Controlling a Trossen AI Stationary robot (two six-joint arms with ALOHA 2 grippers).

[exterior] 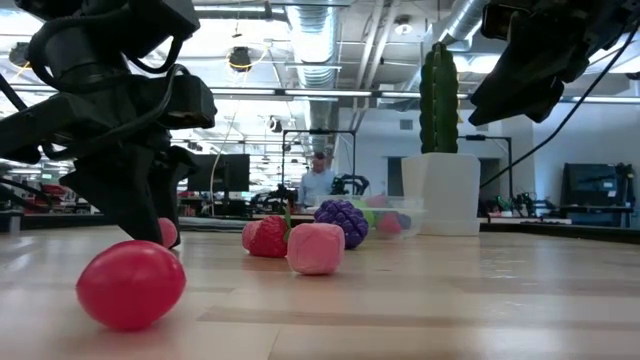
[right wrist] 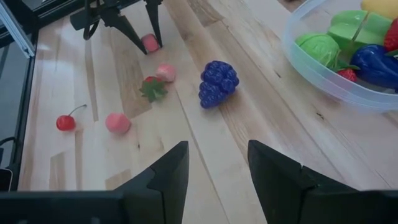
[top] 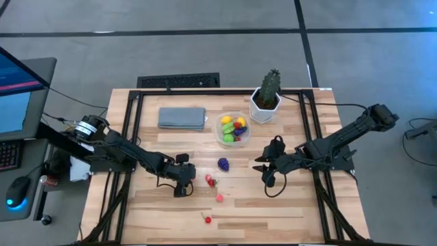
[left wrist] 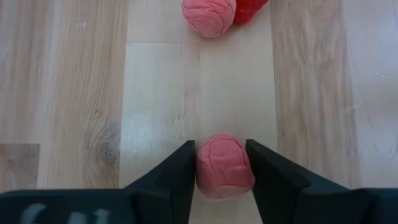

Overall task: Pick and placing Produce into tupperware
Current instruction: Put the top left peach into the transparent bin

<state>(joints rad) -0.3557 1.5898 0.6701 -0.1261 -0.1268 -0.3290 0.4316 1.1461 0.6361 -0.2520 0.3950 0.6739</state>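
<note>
The round clear tupperware (top: 233,129) stands at the far middle of the table, beside the cactus pot, and holds several yellow, green, red and purple pieces; it also shows in the right wrist view (right wrist: 323,74). Loose on the table are purple grapes (top: 223,164), a strawberry (top: 210,181), a pink piece (top: 220,197) and a cherry (top: 207,219). My left gripper (top: 184,180) is down at the table, left of the strawberry, shut on a small pink ball (left wrist: 224,165). My right gripper (right wrist: 214,171) is open and empty, above the table right of the grapes (right wrist: 217,83). My left gripper pinches the pink ball's two opposite sides (left wrist: 200,168) between its two fingers. The fingers point down at the table from above. The ball sits at the fingertips (right wrist: 150,43), at table level; whether it is lifted clear I cannot tell.
A potted cactus in a white pot (top: 267,102) stands right of the tupperware. A folded grey-blue cloth (top: 182,117) lies to its left. A second pink ball (left wrist: 208,15) and the strawberry (left wrist: 249,9) lie just beyond my left gripper. A person shows far behind the table (exterior: 318,180).
</note>
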